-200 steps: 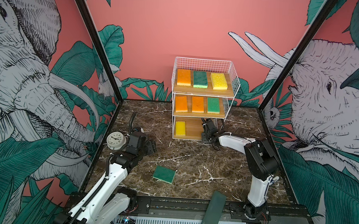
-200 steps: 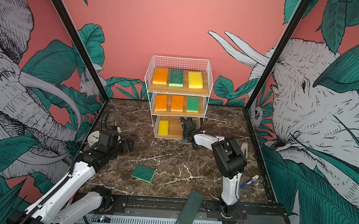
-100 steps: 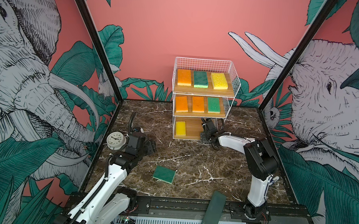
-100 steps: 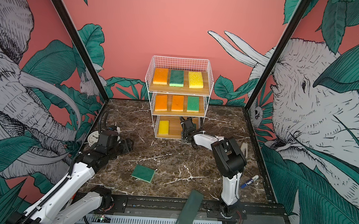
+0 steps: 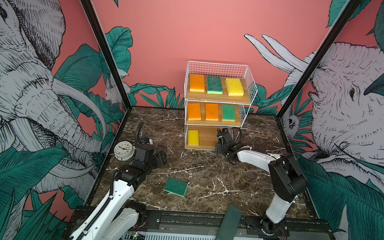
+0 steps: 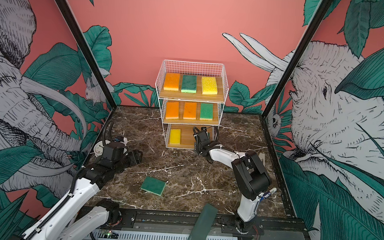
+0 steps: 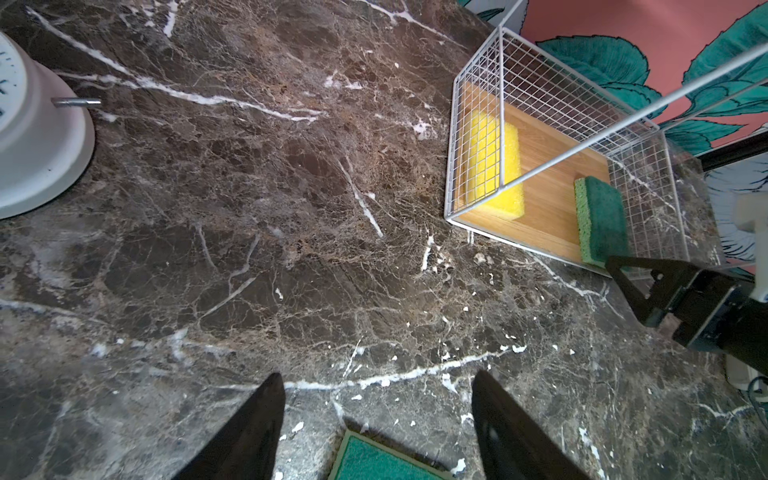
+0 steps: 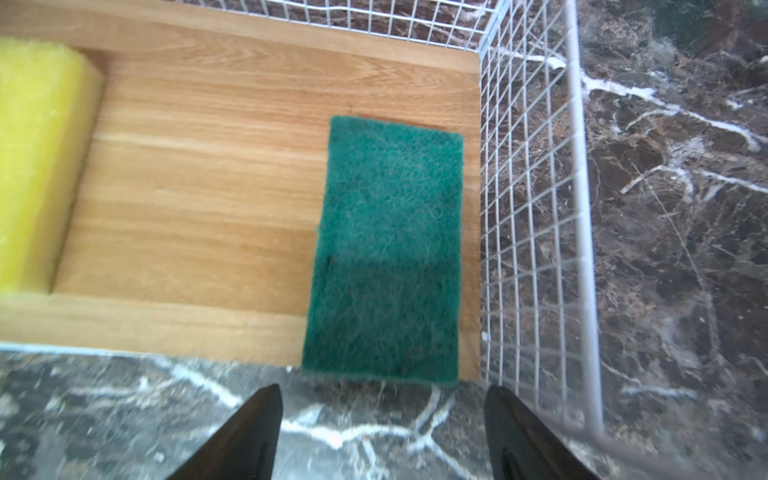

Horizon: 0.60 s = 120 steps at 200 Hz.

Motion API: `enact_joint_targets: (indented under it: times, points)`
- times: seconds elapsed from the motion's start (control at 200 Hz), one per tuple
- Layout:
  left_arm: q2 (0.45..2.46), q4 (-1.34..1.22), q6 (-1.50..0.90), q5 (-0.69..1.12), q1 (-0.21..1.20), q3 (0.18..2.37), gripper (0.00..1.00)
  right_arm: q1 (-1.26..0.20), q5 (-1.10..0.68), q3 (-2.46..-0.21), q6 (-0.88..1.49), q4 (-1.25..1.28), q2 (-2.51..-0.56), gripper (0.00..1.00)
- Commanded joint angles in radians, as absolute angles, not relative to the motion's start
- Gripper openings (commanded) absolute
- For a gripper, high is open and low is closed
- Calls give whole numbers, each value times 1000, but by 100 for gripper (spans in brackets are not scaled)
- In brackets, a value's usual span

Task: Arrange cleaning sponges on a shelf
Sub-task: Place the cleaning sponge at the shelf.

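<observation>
Green sponge [image 8: 386, 249] lies on the bottom board of the shelf [image 8: 199, 166], just by the spread right pincer [image 8: 382, 392]. The left pincer [image 7: 377, 374] is spread too.

No legible text, labels or brands. Only candidate is the clock [image 5: 123, 150] dial just beside the left tool [image 7: 377, 376], and its numerals are too small to read.

shelf [image 8: 199, 187]: white wire grid, matt wood | green sponge [image 8: 386, 249]: fuzzy | table [image 7: 249, 208]: glossy marble
</observation>
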<state>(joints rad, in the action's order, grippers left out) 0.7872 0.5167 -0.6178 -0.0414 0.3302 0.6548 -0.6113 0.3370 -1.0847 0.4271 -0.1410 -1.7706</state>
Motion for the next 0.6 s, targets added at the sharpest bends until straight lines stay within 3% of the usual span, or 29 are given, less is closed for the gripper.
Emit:
enact_joint_targets:
  times: [0.0, 0.065, 0.135, 0.595]
  points:
    - [761, 545, -628, -44, 325, 637, 73, -624, 369, -1070, 469, -139, -1727, 61]
    - [754, 546, -630, -44, 325, 632, 73, -624, 351, -1043, 484, -111, -1712, 46]
    - [746, 549, -630, -45, 325, 628, 73, -624, 345, -1017, 490, -85, -1701, 39]
    - [726, 569, -603, -76, 325, 626, 73, -624, 355, -1054, 499, -99, -1764, 30]
